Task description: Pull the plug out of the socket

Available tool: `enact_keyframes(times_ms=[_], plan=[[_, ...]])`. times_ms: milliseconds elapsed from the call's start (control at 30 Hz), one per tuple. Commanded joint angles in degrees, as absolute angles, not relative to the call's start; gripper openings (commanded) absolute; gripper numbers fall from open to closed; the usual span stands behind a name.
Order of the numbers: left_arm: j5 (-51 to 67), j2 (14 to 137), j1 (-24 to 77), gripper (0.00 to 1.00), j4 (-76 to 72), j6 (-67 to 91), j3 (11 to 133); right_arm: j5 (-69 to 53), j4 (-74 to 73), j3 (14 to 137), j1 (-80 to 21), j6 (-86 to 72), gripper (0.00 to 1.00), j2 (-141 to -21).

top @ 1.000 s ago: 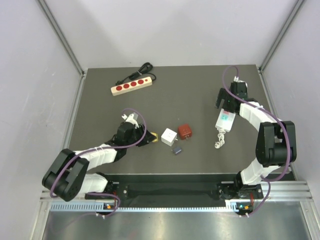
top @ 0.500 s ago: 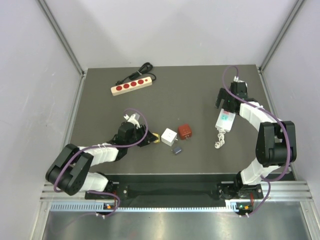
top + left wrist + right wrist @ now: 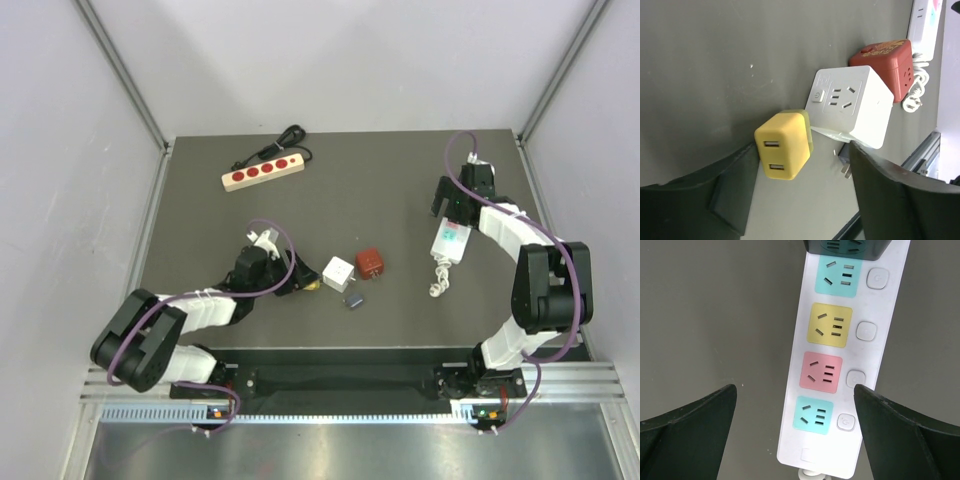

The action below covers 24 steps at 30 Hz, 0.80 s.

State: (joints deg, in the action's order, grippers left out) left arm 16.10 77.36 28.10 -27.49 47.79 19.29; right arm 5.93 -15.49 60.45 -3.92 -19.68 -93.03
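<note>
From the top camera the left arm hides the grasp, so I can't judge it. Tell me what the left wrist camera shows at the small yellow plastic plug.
Observer: The left gripper stands open around the small yellow plastic plug; a gap shows between the plug and one finger.
Operator: Report whether it is out of the white cube socket.
Observer: Cannot confirm. The plug sits flush against one side of the white cube socket, with no prongs showing between them.
Operator: Now check the right wrist camera.
Observer: The right gripper is open, hovering over the white power strip; the four coloured outlets in view are empty.
</note>
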Motion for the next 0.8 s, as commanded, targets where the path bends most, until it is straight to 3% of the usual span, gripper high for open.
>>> enact_keyframes(times_ms=[0,200,267,400,533,767], plan=[[15.65,73.76,27.77,0.77,-31.38,47.37,17.67,6.68,-14.94,62.75,-4.31,-19.95,1.00,-91.67],[9.78,64.10,28.39,0.94,-24.20,45.45,18.36,6.94,-16.08,63.63,-4.31,-19.86,1.00,-91.67],[7.04,61.19,29.79,0.95,-20.23,43.17,19.85,7.29,-16.35,64.24,-4.39,-19.69,0.99,-91.76],[2.64,56.17,31.72,0.94,-12.41,40.17,25.03,9.75,-19.15,66.44,-4.48,-19.69,1.00,-92.55],[1.05,57.56,34.53,0.91,-14.75,38.50,28.56,11.77,-21.35,68.20,-4.13,-19.69,1.00,-92.29],[6.84,77.23,42.53,0.79,-23.19,31.57,43.39,14.76,-22.67,69.78,-3.25,-21.53,1.00,-90.70]])
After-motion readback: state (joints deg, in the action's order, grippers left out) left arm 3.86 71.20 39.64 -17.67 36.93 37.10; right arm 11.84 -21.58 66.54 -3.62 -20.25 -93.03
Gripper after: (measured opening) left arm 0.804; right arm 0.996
